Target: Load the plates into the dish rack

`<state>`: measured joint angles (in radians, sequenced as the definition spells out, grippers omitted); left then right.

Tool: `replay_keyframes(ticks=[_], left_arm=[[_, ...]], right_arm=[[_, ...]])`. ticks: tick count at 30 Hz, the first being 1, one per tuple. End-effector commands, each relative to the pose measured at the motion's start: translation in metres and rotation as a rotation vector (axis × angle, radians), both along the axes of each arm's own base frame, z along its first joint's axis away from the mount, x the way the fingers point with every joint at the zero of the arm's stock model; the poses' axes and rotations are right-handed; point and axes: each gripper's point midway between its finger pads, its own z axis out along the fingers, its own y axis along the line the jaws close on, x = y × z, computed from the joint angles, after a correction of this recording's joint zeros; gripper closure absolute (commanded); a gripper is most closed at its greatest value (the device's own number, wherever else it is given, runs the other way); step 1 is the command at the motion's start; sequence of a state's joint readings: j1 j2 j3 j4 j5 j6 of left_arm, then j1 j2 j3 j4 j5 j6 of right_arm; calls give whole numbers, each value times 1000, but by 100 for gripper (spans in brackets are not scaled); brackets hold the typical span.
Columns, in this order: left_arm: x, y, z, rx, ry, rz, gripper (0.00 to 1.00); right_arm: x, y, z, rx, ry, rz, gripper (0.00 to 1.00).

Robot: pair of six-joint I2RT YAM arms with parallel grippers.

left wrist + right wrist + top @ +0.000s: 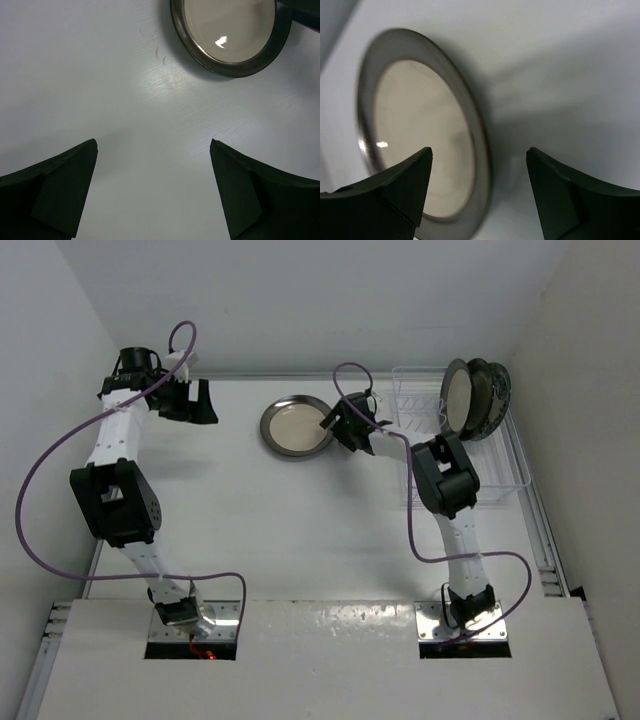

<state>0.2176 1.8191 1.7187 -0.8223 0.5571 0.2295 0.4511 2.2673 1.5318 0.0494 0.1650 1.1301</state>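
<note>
A plain white left wall (40,340) closes the scene on that side, meeting a white back wall (300,300) behind the table (300,530), whose matt white top shows faint scuffs in the left wrist view. The left arm reaches to the far left corner with a purple cable (40,465) looping beside it. The left gripper (192,408) (153,144) hangs over bare tabletop with its fingers spread wide and nothing between them. To its right, at the far middle of the table, a lone plate (295,426) (227,30) (420,140) lies flat, cream inside with a dark grey rim. The right gripper (337,426) (479,150) sits just at that plate's right edge with its fingers apart, and the rim shows between them in the wrist view; whether they touch it cannot be told. Further right, in the far right corner, stands the dish rack (415,390), white wire. The racked plates (472,398) stand on edge at its far end, the front one cream with a dark rim, the ones behind overlapping and hard to count. A white right wall (590,390) ends the scene.
</note>
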Motion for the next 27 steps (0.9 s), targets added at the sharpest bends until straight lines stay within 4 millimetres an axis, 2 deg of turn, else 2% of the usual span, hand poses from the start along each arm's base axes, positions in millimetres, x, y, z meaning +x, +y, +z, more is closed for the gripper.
replay_keyframes(ticks=[1,5,9,10,12,13,15,16,17,18,20,23,24,25,26,27], left_arm=[[2,6,22,12,-68,-2,0],[3,6,26,8,-73,5,0],[3,10,26,8,-73,14,0],[3,10,26,8,-73,14,0],[3,16,25,16,-72,29,0],[3,16,25,16,-72,29,0],[3,16,25,16,-72,29,0],[3,16,25,16,-72,29,0],[3,16,25,16,-72,29,0],[3,16,25,16,-72,29,0],[4,14,29,11,-82,23,0],[4,13,30,3,-84,16,0],[4,13,30,3,-84,16,0],[4,13,30,3,-84,16,0],[4,11,31,-4,-86,10,0],[4,11,31,-4,-86,10,0]], right_arm=[[9,12,-17,104,42,-32,26],[13,17,-32,144,93,-69,35],[21,21,-48,193,113,-84,64],[21,19,-55,204,127,-90,81],[25,19,-53,253,110,-79,97],[22,19,-49,256,100,-63,100],[30,24,-29,268,17,2,100],[35,28,-1,258,-49,49,100],[39,30,13,252,-89,73,100],[43,29,47,239,-156,107,100],[52,23,83,261,-242,116,100],[62,10,186,290,-454,149,100],[65,0,201,221,-491,169,100],[68,-12,234,201,-553,152,100],[69,-29,259,147,-608,144,100],[72,-45,271,128,-635,120,100]])
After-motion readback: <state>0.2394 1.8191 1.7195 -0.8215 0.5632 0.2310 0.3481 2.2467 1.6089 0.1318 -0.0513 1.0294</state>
